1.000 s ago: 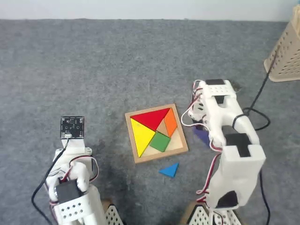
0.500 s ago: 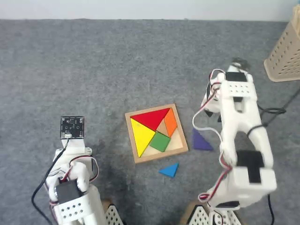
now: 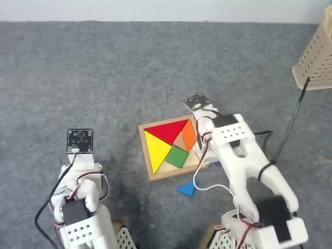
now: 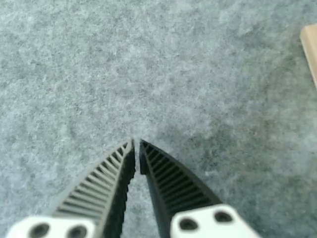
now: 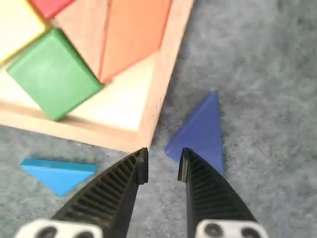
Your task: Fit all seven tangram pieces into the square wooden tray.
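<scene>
High view: the square wooden tray [image 3: 146, 154] lies mid-table on the grey carpet [image 3: 104, 72], turned a bit off square. Inside it, the red triangle [image 3: 168, 130] fills the far corner and the yellow triangle [image 3: 155, 148] runs along the left rim. The orange piece [image 3: 189, 136] sits by the right rim and the green square [image 3: 177, 155] in the middle. Bare wood shows along the tray's near-right side – room left there. The light blue triangle [image 3: 188, 188] lies loose on the carpet just off the tray's near rim. The right arm [image 3: 236, 150] reaches over the tray's right edge. The left arm [image 3: 78, 207] is low at the near-left, well apart from the tray. A beige basket [image 3: 316, 57] stands at the far-right edge, with wide open carpet to the far and left sides.

Left wrist view: the left gripper [image 4: 136, 145] hangs over bare carpet with its tips nearly meeting, just a thin slit, nothing between them. One tray corner pokes in at the frame edge.

Right wrist view: the right gripper [image 5: 162, 159] is parted a little and grips nothing, w/ a corner of the dark blue triangle in the gap. It hovers just outside the tray's corner. The dark blue triangle [image 5: 200, 131] lies on the carpet beside the tray's outer rim, near but apart from it. Its closest corner is right by one fingertip [image 5: 183, 157] – contact can't be told. The light blue triangle is off to the other side of the fingers.
</scene>
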Controlling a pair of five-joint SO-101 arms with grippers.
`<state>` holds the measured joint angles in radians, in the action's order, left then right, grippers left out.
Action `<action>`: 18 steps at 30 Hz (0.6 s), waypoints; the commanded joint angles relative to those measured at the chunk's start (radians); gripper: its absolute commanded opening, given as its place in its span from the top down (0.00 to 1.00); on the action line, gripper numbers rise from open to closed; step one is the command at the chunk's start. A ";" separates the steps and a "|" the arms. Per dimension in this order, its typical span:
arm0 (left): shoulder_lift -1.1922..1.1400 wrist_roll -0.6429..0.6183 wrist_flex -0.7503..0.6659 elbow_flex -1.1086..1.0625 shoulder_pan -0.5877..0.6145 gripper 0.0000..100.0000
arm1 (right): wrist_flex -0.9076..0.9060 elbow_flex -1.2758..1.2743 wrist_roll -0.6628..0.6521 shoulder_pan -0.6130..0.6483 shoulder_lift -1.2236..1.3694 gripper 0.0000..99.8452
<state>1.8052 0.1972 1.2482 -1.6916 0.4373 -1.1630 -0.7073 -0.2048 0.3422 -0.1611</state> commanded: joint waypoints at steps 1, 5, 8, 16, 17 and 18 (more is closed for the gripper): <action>0.014 0.005 0.008 0.007 0.005 0.99 | 0.027 0.005 0.000 -0.045 0.065 0.88; 0.014 0.005 0.008 0.007 0.005 0.99 | -0.018 0.063 -0.063 -0.105 0.154 0.88; 0.014 0.005 0.008 0.007 0.005 0.99 | -0.076 0.112 -0.140 -0.163 0.189 0.88; 0.014 0.005 0.008 0.007 0.005 0.99 | -0.105 0.264 -0.203 -0.363 0.193 0.88; 0.014 0.005 0.008 0.007 0.005 0.99 | -0.128 0.296 -0.199 -0.372 0.193 0.88; 0.014 0.005 0.008 0.007 0.005 0.99 | -0.162 0.328 -0.195 -0.375 0.189 0.88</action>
<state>1.8052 0.1972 1.2482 -1.6916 0.4373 -1.2551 -0.4956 -0.3890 0.0031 0.0399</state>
